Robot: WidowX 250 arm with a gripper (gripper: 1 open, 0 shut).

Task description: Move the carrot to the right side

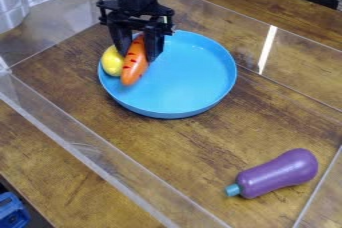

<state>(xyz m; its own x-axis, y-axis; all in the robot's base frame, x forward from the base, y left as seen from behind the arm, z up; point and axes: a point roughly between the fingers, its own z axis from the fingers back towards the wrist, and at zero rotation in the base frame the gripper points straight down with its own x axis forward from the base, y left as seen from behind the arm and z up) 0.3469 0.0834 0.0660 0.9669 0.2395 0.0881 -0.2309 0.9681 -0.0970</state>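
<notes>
Tool: my gripper (pixel 135 48) is closed on the carrot (pixel 134 63), at the plate's (pixel 201 97) left rim.
Risk: the lemon (pixel 112 60) touches the carrot; lifting may drag it out.

A: Identify the supporting surface.
B: A brown wood-grain tabletop (pixel 80 102), enclosed by low clear plastic walls (pixel 94 157).
A: List items resting directly on it.
B: A round, shallow blue plastic plate (pixel 201 77), positioned toward the upper centre. A purple toy eggplant with a blue-grey stem cap (pixel 277 174), lying on its side near the lower right corner, well apart from the plate.
</notes>
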